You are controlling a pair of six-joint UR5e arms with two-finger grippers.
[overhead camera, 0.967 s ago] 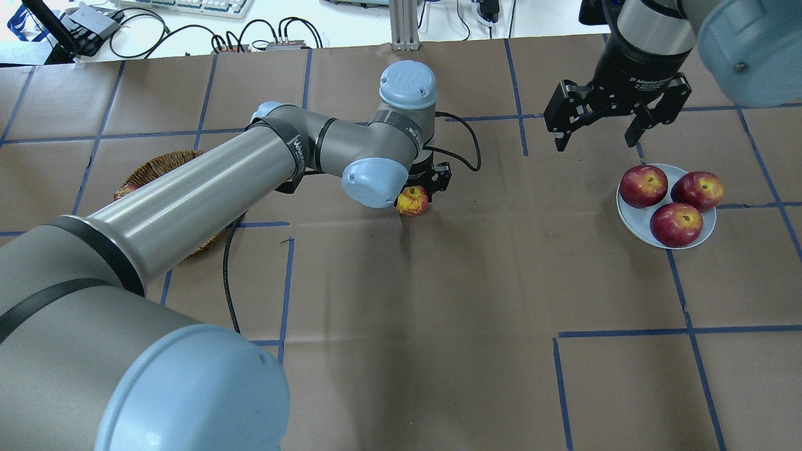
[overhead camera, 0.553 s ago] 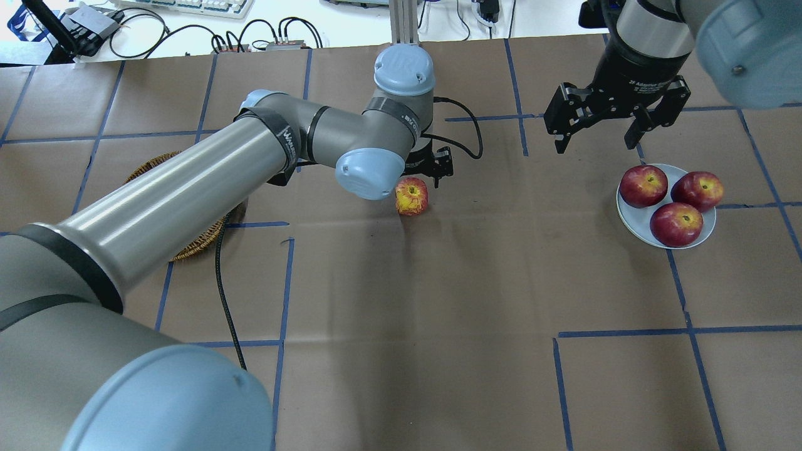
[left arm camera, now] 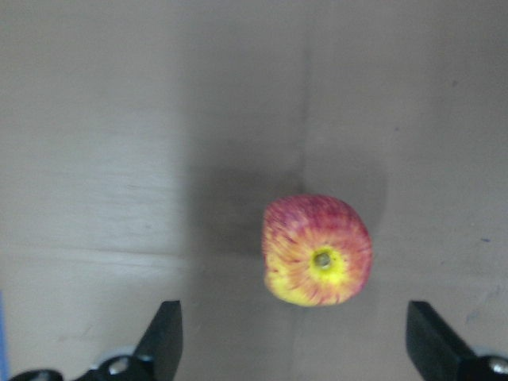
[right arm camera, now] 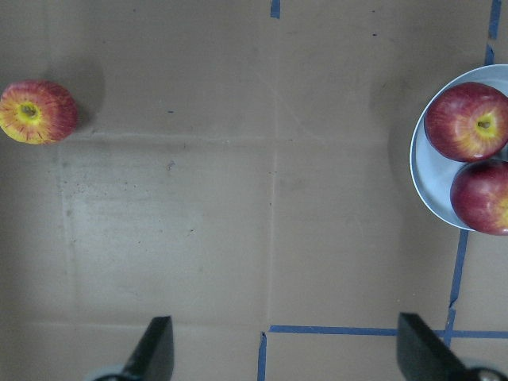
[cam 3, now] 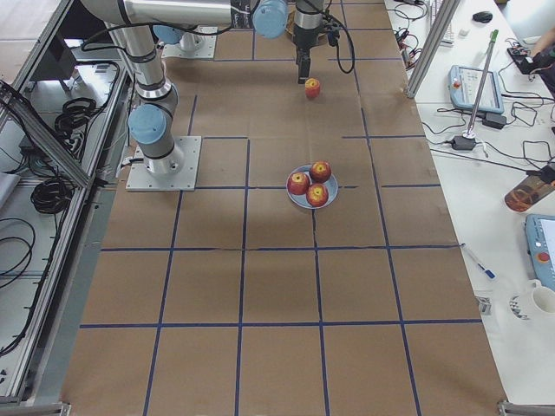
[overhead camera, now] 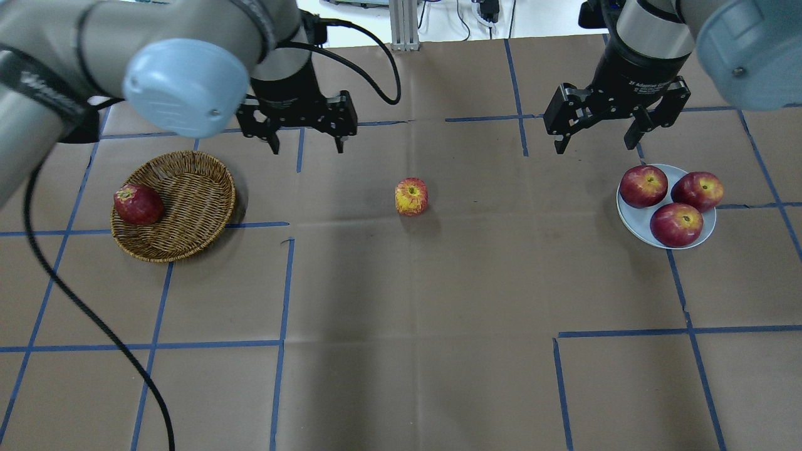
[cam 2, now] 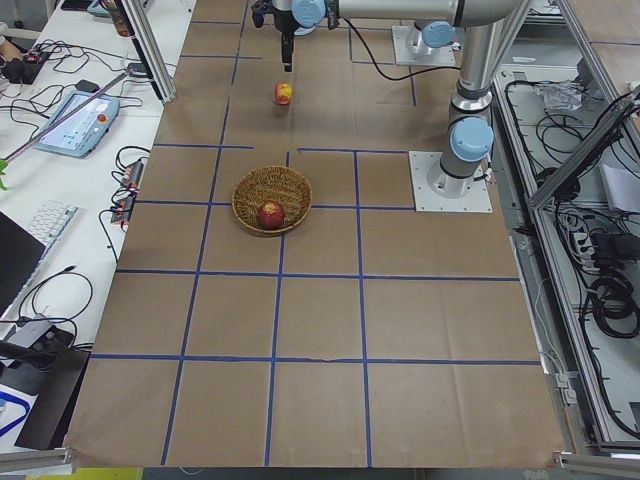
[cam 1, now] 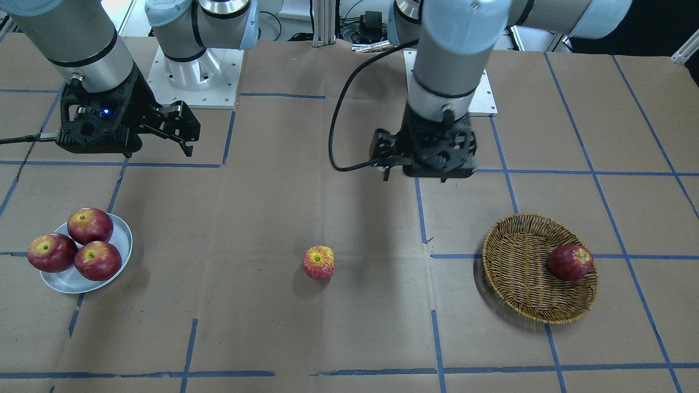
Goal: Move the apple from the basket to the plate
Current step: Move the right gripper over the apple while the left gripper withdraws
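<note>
The pale pinkish-red apple [overhead camera: 411, 196] with yellow streaks stands alone on the brown table, midway between the basket [overhead camera: 194, 188] and the plate [overhead camera: 628, 218]. It also shows in the front view [cam 1: 319, 262] and the left wrist view [left arm camera: 317, 250]. My left gripper [overhead camera: 307, 149] is open and empty, raised above the table to the apple's far left, near the basket's far side. My right gripper [overhead camera: 594, 145] is open and empty, hovering just beyond the plate. In the right wrist view the apple [right arm camera: 36, 111] is at the left edge and the plate [right arm camera: 425, 171] at the right.
One dark red apple [overhead camera: 138, 203] lies at the basket's left side. Three dark red apples [overhead camera: 675, 223] fill the plate. The left arm's black cable [overhead camera: 81, 300] hangs over the table's left part. Blue tape lines cross the brown paper.
My left arm has pulled away from the apple, up and to the left, uncovering the basket. The apple stays where it was on the table. The right gripper has barely moved.
</note>
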